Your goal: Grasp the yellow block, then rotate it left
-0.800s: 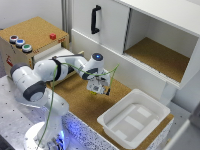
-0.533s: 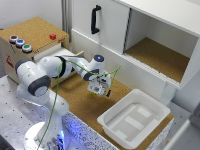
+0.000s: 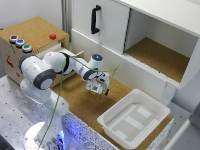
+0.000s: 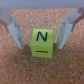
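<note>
The yellow block (image 4: 42,42) is a small bright yellow cube with a dark "N" on its top face, lying on the cork surface. In the wrist view my gripper (image 4: 40,45) is open around it, one finger (image 4: 15,32) on each side with a small gap to the block. In the exterior view the gripper (image 3: 98,90) points down low over the cork floor in front of the cabinet. The block is mostly hidden under it there.
A white tray (image 3: 150,102) stands on the cork at the exterior view's right. A white cabinet with a black handle (image 3: 94,19) and an open compartment (image 3: 155,55) is behind. A small red block (image 3: 52,36) and coloured buttons (image 3: 20,43) sit on a box at the left.
The gripper has come down a little toward the cork floor. Its fingers stay open.
</note>
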`<action>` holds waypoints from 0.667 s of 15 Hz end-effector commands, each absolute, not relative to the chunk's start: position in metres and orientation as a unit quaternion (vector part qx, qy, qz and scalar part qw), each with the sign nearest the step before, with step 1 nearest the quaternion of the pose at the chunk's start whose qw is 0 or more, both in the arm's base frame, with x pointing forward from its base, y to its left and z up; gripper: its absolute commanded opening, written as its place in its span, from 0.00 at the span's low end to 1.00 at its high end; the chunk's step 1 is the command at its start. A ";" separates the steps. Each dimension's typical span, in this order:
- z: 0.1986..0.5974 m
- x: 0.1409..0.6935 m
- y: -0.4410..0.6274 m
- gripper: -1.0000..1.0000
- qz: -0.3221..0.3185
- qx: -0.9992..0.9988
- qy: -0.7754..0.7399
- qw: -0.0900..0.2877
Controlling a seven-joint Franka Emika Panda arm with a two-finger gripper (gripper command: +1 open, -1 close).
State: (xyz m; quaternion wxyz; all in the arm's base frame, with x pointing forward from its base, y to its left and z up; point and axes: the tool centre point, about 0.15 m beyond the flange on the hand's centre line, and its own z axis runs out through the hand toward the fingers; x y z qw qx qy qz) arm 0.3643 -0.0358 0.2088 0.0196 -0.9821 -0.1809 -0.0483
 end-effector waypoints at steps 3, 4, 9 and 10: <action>0.213 0.373 -0.046 0.00 -0.036 -0.988 -0.150 -0.004; 0.224 0.374 -0.051 0.00 -0.046 -0.988 -0.146 0.015; 0.272 0.381 -0.049 0.00 -0.050 -0.953 -0.298 0.017; 0.273 0.383 -0.047 0.00 -0.045 -0.935 -0.350 0.026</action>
